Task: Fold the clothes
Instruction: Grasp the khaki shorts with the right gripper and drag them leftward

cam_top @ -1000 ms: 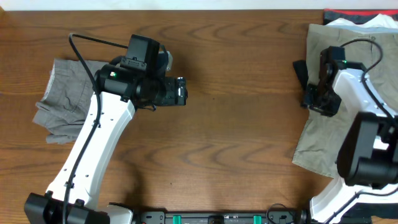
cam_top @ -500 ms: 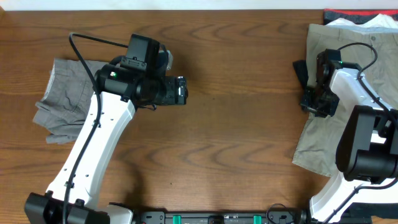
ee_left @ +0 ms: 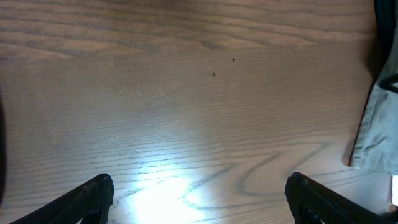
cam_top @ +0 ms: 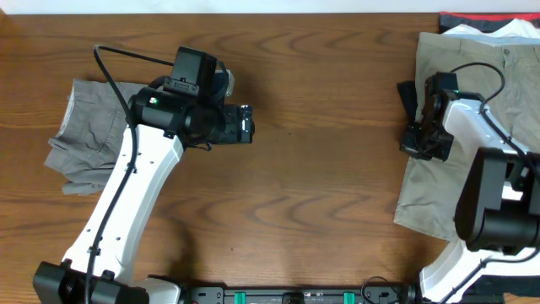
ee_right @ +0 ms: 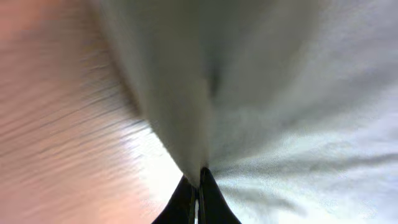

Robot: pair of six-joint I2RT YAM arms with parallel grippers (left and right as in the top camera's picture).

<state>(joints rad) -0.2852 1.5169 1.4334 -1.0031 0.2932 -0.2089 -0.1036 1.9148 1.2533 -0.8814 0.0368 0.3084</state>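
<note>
Light khaki trousers (cam_top: 439,190) lie at the table's right side, their waistband toward the far edge. My right gripper (cam_top: 419,142) is at their left edge, shut on a pinch of the khaki cloth (ee_right: 186,149), which rises in a fold from the fingertips (ee_right: 198,180). Darker grey trousers (cam_top: 89,139) lie crumpled at the far left, partly under my left arm. My left gripper (cam_top: 247,124) hovers over bare wood at centre-left, open and empty; its fingers (ee_left: 199,199) show wide apart. A white T-shirt (cam_top: 485,32) peeks out at the far right corner.
A red and dark cloth edge (cam_top: 472,17) lies at the back right corner. The khaki trousers' edge (ee_left: 373,130) shows at the right of the left wrist view. Wooden table (cam_top: 321,194) spans the middle.
My right gripper has moved slightly left and toward the front, pulling the khaki trousers' left edge with it. The left arm has not moved.
</note>
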